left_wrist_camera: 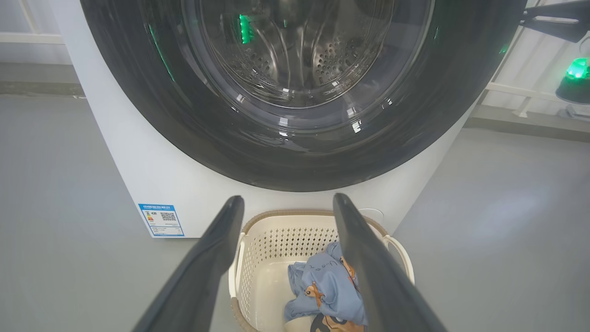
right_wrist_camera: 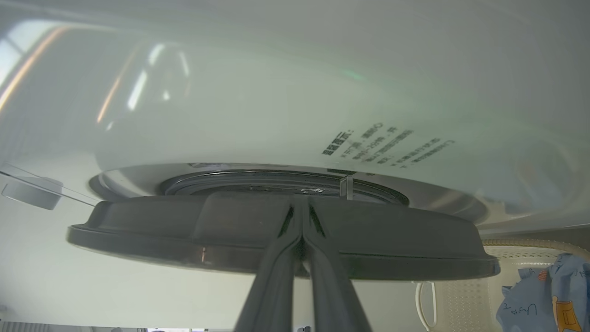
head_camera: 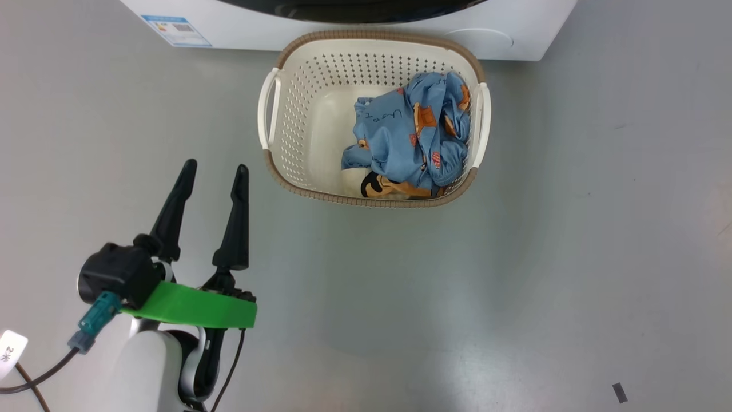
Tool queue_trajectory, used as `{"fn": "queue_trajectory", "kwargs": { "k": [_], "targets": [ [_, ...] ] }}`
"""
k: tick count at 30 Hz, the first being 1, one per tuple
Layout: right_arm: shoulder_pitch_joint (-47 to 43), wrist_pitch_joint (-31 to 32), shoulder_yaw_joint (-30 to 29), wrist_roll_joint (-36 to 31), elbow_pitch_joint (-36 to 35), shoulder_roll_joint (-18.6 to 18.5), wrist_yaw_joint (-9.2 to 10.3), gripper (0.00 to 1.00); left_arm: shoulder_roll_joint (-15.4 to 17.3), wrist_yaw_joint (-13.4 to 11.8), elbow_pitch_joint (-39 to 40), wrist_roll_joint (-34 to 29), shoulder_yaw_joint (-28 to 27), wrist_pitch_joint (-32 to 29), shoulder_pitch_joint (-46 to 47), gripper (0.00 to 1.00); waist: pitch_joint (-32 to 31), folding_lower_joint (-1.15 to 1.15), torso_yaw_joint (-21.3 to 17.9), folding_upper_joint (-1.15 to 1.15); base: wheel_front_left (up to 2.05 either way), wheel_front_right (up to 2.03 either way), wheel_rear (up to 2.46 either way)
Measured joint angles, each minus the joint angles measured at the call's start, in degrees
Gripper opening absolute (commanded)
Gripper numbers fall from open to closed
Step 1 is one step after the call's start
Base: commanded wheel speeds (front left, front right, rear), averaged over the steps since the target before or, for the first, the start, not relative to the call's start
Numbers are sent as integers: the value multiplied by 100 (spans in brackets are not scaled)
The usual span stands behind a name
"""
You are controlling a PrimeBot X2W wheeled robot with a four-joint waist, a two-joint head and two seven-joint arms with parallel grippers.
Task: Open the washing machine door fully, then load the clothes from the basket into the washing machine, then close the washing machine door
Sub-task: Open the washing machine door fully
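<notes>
The washing machine point(head_camera: 343, 28) stands at the top of the head view, white, with the black rim of the washing machine door point(left_wrist_camera: 295, 152) across its front. Through the door's glass I see the steel drum. The basket point(head_camera: 372, 201) sits on the floor right before it, with the clothes point(head_camera: 412, 131), blue with orange prints, heaped at its right end. My left gripper point(head_camera: 216, 167) hangs open and holds nothing, left of the basket. My right gripper point(right_wrist_camera: 302, 207) is shut, with its tips against the edge of the door's dark rim point(right_wrist_camera: 138, 230).
Grey floor lies open all around the basket, with a small dark mark point(head_camera: 619, 392) at the lower right. A blue label point(head_camera: 176, 30) marks the machine's lower left corner. A white railing stands to the machine's right, and a green light is on my right arm.
</notes>
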State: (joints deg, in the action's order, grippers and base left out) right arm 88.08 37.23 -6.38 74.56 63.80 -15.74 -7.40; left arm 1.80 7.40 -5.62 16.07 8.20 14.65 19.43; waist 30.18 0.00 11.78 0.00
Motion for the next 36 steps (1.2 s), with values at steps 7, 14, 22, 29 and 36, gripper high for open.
{"fn": "queue_trajectory", "kwargs": {
  "k": [7, 14, 22, 29, 36],
  "targets": [
    [220, -9, 15, -94, 114, 10, 0, 0, -2, 0, 10, 107, 78, 0, 102, 100, 153, 0, 70, 0, 0, 0, 0],
    [553, -57, 53, -303, 238, 99, 0, 0, -7, 0, 9, 244, 124, 0, 112, 100, 245, 0, 175, 0, 0, 0, 0],
    [714, -45, 82, -390, 370, 105, 0, 0, -16, 0, 34, 293, 126, 0, 212, 100, 323, 0, 236, 0, 0, 0, 0],
    [611, 277, 99, -391, 325, 47, 0, 0, -26, 0, 125, 286, 107, 0, 213, 100, 281, 0, 213, 0, 0, 0, 0],
    [181, 859, 115, -368, 15, -19, 0, 0, -30, 0, 240, 218, 62, 0, 219, 100, 164, 0, 184, 0, 0, 0, 0]
  ]
}}
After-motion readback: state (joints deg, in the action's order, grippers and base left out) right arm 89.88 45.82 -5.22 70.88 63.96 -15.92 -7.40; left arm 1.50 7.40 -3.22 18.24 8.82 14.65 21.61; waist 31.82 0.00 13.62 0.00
